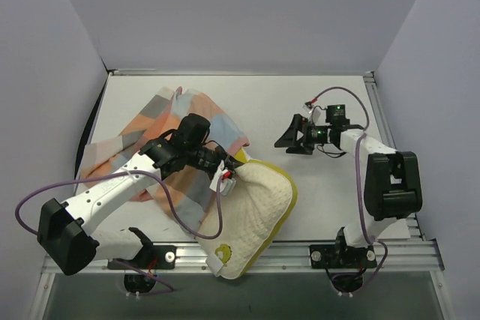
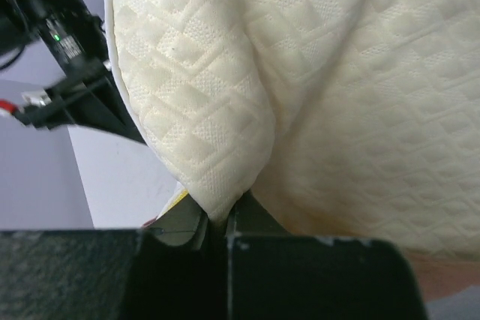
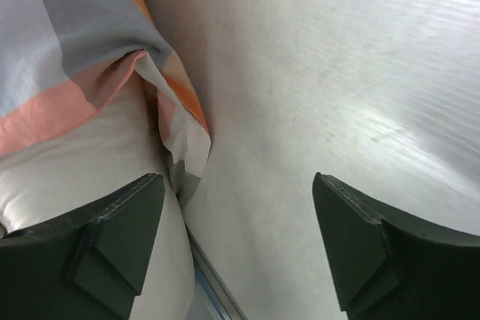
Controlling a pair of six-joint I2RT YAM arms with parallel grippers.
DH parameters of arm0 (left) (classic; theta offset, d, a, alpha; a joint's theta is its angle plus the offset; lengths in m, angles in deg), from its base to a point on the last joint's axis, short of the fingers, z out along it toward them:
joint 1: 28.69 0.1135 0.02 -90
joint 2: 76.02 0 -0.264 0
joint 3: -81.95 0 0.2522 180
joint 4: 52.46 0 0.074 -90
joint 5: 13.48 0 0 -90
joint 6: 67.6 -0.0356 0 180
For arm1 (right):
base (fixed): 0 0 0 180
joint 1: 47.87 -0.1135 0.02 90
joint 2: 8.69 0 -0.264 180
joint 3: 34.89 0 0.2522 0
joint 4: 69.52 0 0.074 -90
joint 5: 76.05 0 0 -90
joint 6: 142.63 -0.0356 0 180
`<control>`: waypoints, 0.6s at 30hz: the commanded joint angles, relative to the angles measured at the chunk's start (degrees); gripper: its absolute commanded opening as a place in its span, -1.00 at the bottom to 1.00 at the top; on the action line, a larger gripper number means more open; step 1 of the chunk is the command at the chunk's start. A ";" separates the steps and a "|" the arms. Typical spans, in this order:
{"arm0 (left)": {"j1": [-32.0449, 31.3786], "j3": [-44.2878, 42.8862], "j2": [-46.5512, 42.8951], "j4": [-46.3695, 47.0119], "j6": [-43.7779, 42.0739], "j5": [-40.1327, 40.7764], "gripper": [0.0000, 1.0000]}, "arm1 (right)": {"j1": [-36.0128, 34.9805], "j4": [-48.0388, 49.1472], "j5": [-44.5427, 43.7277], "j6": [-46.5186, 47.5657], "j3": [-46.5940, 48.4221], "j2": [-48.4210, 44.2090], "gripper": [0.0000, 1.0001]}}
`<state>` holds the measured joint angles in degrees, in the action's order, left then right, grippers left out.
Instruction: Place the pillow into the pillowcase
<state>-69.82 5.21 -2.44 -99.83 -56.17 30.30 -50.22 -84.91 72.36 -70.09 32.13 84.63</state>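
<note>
The cream-white quilted pillow (image 1: pixel 259 211) lies at the front centre of the table, its yellow edge on the right and a small yellow figure (image 1: pixel 222 251) near the front corner. Its far left corner meets the checked pillowcase (image 1: pixel 176 129), which lies crumpled at the left. My left gripper (image 1: pixel 223 175) is shut on a pinched fold of the pillow (image 2: pixel 225 110), the cloth squeezed between its jaws. My right gripper (image 1: pixel 285 142) hovers open over bare table, right of the pillowcase (image 3: pixel 75 50), with nothing between its fingers (image 3: pixel 112 245); the pillow (image 3: pixel 75 170) bulges beside its left finger.
White walls close in the table (image 1: pixel 315 103) at the back and sides. A metal rail (image 1: pixel 375 252) runs along the front edge. The left arm's purple cable (image 1: pixel 169 207) loops over the pillowcase. The right arm (image 2: pixel 67 73) shows at the left wrist view's upper left.
</note>
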 commanded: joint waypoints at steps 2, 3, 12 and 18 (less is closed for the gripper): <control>-1.06 3.12 -3.00 15.84 -0.35 -1.51 -1.00 | -9.68 13.12 -4.00 -5.31 -2.45 0.29 0.79; -1.15 3.21 -3.44 16.37 -0.36 -1.42 -1.00 | -13.43 15.84 -4.62 -5.22 -3.58 -0.06 0.89; -2.29 3.48 -3.88 16.56 -1.06 -1.59 -1.00 | -24.37 29.91 -16.57 -7.23 -2.81 0.89 0.95; -2.21 4.27 -3.89 16.29 2.61 2.34 -1.00 | -19.46 42.20 -10.72 -17.43 -1.04 3.82 -0.78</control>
<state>-71.85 10.57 -4.19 -89.40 -54.60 31.99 -72.47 -53.61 58.92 -80.73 30.12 90.00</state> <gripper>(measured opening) 0.068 0.298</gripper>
